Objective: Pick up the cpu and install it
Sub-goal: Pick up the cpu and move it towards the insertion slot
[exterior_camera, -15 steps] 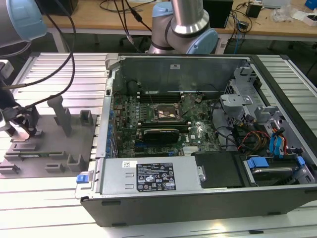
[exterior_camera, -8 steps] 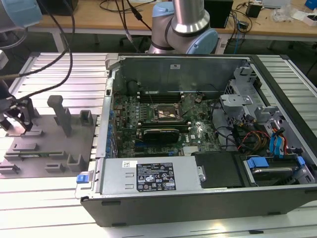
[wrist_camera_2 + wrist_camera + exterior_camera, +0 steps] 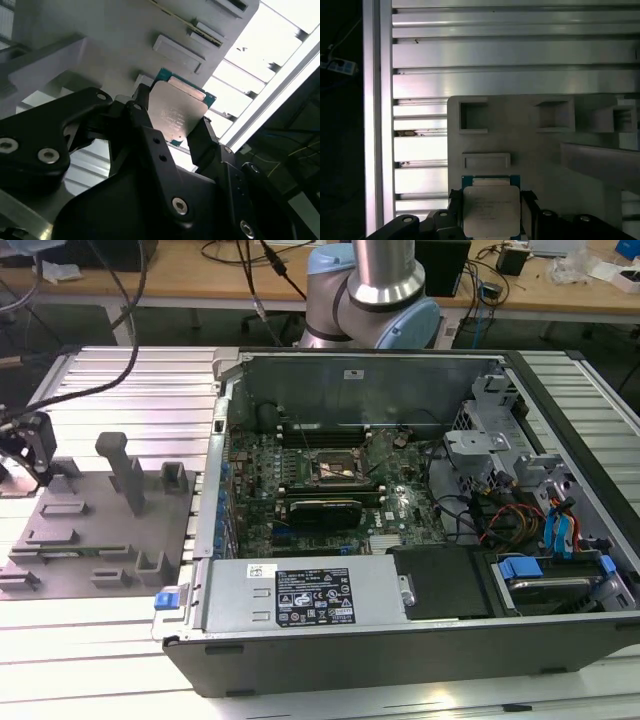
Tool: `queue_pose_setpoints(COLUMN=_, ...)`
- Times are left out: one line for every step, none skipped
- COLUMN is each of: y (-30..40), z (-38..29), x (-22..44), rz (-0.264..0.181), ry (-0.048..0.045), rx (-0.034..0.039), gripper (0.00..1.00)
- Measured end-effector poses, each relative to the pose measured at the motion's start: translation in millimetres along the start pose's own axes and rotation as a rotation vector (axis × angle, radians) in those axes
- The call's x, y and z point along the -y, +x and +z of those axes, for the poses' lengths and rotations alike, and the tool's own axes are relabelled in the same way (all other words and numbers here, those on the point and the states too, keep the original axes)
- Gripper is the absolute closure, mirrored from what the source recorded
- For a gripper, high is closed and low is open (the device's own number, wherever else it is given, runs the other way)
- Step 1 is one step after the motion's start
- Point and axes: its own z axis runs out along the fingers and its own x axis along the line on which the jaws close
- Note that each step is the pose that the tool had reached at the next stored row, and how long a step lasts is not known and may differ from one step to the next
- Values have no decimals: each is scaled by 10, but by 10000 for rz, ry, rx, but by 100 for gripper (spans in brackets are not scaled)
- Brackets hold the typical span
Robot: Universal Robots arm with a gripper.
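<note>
Ribbed aluminium table (image 3: 120, 380) carries a grey moulded tray (image 3: 100, 530) and, to the exterior view's right of the tray, an open computer case (image 3: 420, 640). Over the tray's left side the gripper (image 3: 173, 120) is closed on the cpu (image 3: 489, 210), its black fingers (image 3: 200, 137) pressing two opposite sides, silver top facing the wrist cameras. I judge this the pick-up step, grasp made; whether the chip is clear of the tray I cannot tell. Installing calls for reaching the dark socket (image 3: 340, 468), well apart from the tray, inside the case. The tray's upright posts (image 3: 125, 470) and the case wall stand between, and a long black card (image 3: 320, 512) sits just beside the socket, so squareness matters.
</note>
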Motion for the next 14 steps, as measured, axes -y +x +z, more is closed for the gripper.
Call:
queue_pose_setpoints(y=-2, z=-77, x=-5, rz=0, ry=0, rx=0, gripper=45)
queue_pose_setpoints(y=-3, z=-134, x=-8, rz=0, ry=0, rx=0, gripper=45)
queue_pose_setpoints(y=-4, z=-170, x=-11, rz=0, ry=0, rx=0, gripper=45)
queue_pose_setpoints(y=-4, z=-202, x=-13, rz=0, ry=0, rx=0, gripper=45)
queue_pose_setpoints(y=-5, z=-240, x=-15, rz=0, ry=0, rx=0, gripper=45)
queue_pose_setpoints(y=-6, z=-273, x=-18, rz=1, ry=-1, rx=1, gripper=45)
queue_pose_setpoints(y=-7, z=-312, x=-22, rz=1, ry=0, rx=1, gripper=45)
queue_pose_setpoints(y=-8, z=-350, x=-25, rz=1, ry=0, rx=1, gripper=45)
queue_pose_setpoints(y=-8, z=-389, x=-29, rz=0, ry=-1, rx=2, gripper=45)
queue_pose_setpoints(y=-10, z=-448, x=-33, rz=0, ry=0, rx=2, gripper=45)
queue_pose_setpoints(y=-11, z=-487, x=-36, rz=0, ry=0, rx=2, gripper=45)
queue_pose_setpoints(y=-11, z=-522, x=-39, rz=0, ry=-1, rx=4, gripper=45)
queue_pose_setpoints(y=-13, z=-589, x=-44, rz=0, ry=0, rx=4, gripper=45)
queue_pose_setpoints(y=-14, z=-662, x=-49, rz=0, ry=0, rx=5, gripper=45)
